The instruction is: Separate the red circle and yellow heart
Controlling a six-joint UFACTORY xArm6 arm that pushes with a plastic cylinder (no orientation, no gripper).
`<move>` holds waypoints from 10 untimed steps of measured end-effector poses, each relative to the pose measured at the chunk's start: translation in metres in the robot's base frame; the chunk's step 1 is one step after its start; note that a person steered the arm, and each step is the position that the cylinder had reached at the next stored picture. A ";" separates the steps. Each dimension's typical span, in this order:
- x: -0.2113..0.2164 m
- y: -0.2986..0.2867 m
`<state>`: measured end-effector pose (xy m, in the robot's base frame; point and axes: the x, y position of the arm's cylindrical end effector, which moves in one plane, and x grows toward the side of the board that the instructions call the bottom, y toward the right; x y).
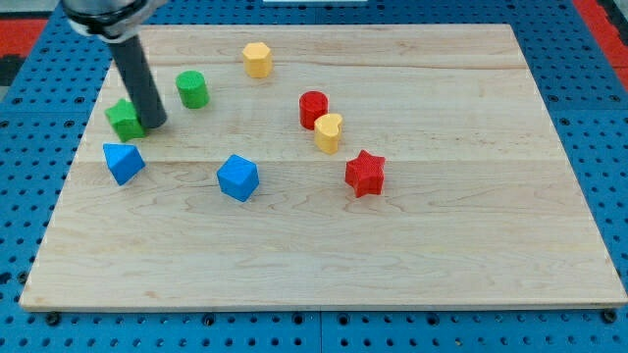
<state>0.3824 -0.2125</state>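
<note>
The red circle (313,108) stands near the board's middle, toward the view's top. The yellow heart (329,131) touches it at its lower right. My tip (154,126) is far off at the view's left, resting against the right side of a green star-like block (124,119). The rod rises from the tip toward the view's top left.
A green cylinder (192,88) and a yellow hexagon (257,59) lie near the top. A blue block (123,162) sits at the left, a blue cube (237,177) near the middle, a red star (365,173) below right of the heart. All rest on the wooden board (471,226).
</note>
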 end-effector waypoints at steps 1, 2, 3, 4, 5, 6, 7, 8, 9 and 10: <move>0.000 0.033; 0.000 0.078; 0.000 0.082; -0.004 0.109; 0.013 0.141; 0.013 0.183; 0.013 0.188; 0.013 0.192; -0.001 0.205; -0.017 0.208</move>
<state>0.3657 -0.0047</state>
